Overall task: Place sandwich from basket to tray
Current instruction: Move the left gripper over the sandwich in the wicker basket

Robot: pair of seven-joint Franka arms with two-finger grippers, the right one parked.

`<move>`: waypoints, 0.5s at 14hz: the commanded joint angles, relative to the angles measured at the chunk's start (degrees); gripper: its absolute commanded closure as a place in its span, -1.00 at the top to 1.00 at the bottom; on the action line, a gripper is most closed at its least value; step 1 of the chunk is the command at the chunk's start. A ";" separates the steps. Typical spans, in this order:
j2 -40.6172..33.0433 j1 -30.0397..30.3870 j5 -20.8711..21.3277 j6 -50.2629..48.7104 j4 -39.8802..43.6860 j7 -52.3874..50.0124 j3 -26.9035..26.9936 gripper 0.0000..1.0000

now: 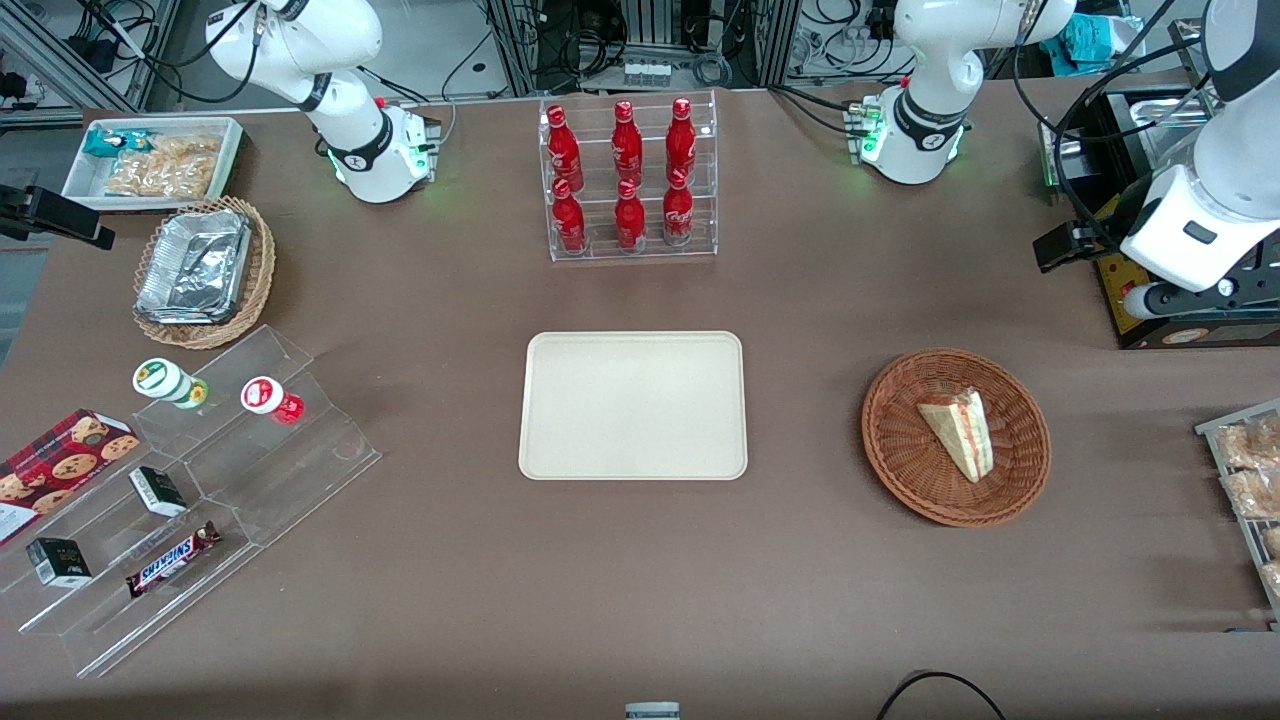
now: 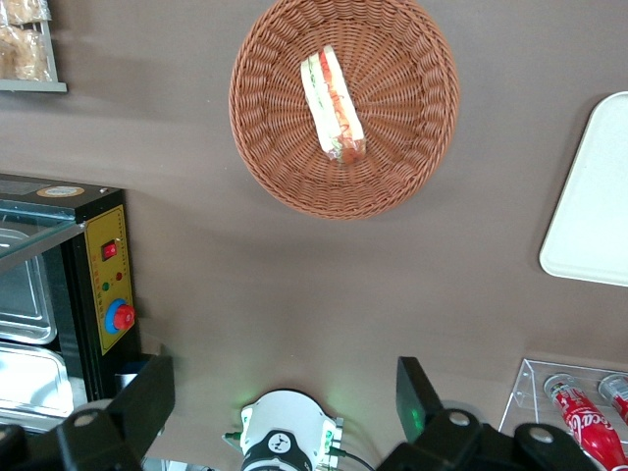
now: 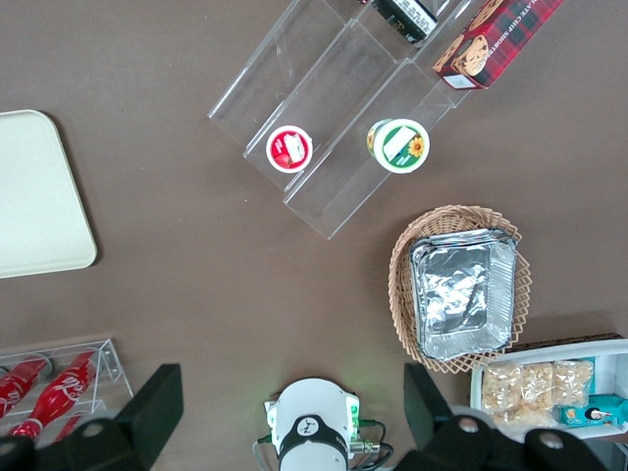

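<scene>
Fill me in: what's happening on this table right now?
The working arm is about to move a sandwich from a woven basket to the cream tray at mid-table. Nothing has been picked up yet: the sandwich lies in the basket and the tray is bare. The claw is open and holds nothing, hanging high above the table, farther from the front camera than the basket.

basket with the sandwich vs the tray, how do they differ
The basket is round, reddish-brown woven wicker; the tray is a flat, smooth cream rectangle with rounded corners. The basket holds the sandwich; the tray holds nothing. Both sit flat on the brown table. The gripper hangs open high above the table, away from both.
</scene>
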 commanded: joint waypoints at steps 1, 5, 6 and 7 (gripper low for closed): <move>1.45 0.05 -0.91 -0.04 1.55 -1.15 -0.04 1.00; 1.99 0.31 -0.99 -0.12 2.61 -0.97 0.05 1.00; 1.99 0.31 -0.99 -0.12 2.61 -0.97 0.05 1.00; 2.25 0.31 -0.91 -0.21 2.44 -1.06 0.05 1.00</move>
